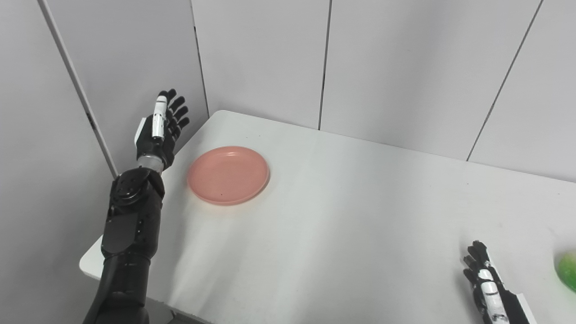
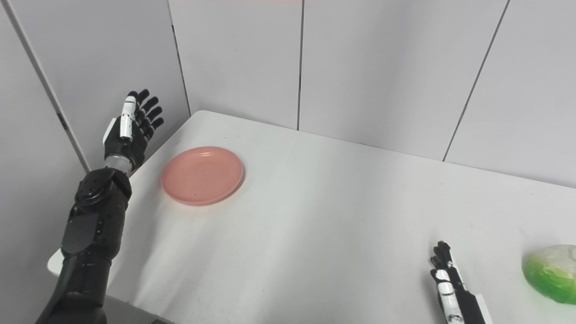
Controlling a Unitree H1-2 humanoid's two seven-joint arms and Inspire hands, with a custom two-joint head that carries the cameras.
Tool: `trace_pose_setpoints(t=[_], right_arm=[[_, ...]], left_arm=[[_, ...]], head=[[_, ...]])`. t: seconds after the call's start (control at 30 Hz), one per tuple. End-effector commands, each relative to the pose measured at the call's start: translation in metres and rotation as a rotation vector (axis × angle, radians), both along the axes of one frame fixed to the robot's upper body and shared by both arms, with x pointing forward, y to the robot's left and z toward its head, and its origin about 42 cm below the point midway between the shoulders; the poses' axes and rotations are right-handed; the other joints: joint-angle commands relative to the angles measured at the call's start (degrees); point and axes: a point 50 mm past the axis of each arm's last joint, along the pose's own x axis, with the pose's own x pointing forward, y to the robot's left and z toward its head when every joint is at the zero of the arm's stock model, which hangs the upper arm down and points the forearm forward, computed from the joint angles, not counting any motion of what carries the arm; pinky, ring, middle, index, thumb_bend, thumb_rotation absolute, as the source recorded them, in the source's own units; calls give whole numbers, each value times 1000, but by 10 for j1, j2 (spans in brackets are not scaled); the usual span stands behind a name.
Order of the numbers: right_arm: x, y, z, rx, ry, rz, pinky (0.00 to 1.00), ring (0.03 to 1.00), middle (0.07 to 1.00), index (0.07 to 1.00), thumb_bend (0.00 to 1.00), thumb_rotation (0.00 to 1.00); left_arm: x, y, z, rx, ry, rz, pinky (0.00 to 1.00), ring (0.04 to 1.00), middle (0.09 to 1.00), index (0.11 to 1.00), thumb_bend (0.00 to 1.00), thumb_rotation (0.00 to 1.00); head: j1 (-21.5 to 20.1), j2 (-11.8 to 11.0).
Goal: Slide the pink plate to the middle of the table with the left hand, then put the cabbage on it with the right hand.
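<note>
A pink plate [image 1: 228, 174] lies on the white table [image 1: 342, 216] near its far left corner. My left hand [image 1: 160, 129] is raised beside the table's left edge, just left of the plate and apart from it, open with fingers spread and holding nothing. A green cabbage [image 2: 552, 272] lies at the table's front right. My right hand [image 2: 450, 285] rests low at the front right, a little left of the cabbage and apart from it, fingers straight and empty.
Grey wall panels [image 1: 382, 63] stand close behind the table and along its left side, right next to my left hand. The table's front left corner [image 1: 90, 265] is near my left forearm.
</note>
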Motion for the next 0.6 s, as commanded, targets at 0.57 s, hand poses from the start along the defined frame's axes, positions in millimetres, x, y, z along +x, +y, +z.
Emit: trace_pose_setpoints(t=[0.57], right_arm=[[1,-1,10,-2,-16,-7,1000,1000,1000,1000,126,1000]], left_arm=[[4,22,-3,7,5,48,975,956,957,937,394,1000]], head=[[-3,5]])
